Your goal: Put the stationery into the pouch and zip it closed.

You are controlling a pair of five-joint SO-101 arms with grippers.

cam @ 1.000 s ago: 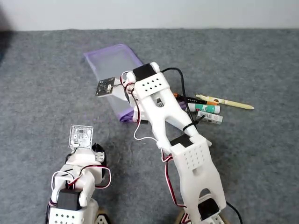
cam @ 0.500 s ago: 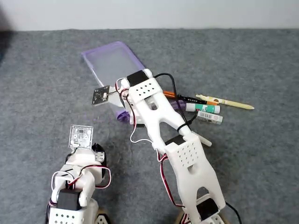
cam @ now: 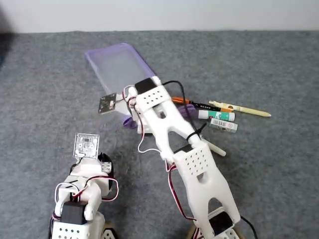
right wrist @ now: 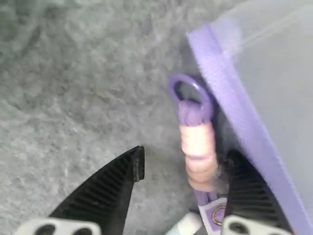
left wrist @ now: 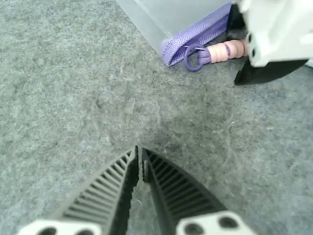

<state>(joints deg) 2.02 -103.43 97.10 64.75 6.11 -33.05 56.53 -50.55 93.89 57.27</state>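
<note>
Purple fabric tape edges a clear, soft-plastic pouch that lies flat on the grey felt-like surface, its near corner under the right arm's wrist. At that corner hangs the zip pull, a ribbed pink bead ending in a small purple ring.

The right gripper is low over it with its jaws apart, one on each side of the bead and not yet touching it. The left gripper hovers just over bare surface with its jaws together, well short of the pouch.

The pens and two short tubes, possibly glue sticks, lie in a loose bunch outside the pouch, just beyond the right arm.

The pouch looks light and limp, so it will likely slide or buckle when the zip is tugged. The other arm should pin the fabric edge near the corner. The bead is the best hold because it is small, firm and ridged against slipping, while the ring is thin and floppy. The pens are light, stiff and prone to rolling, so take them mid-barrel.
</note>
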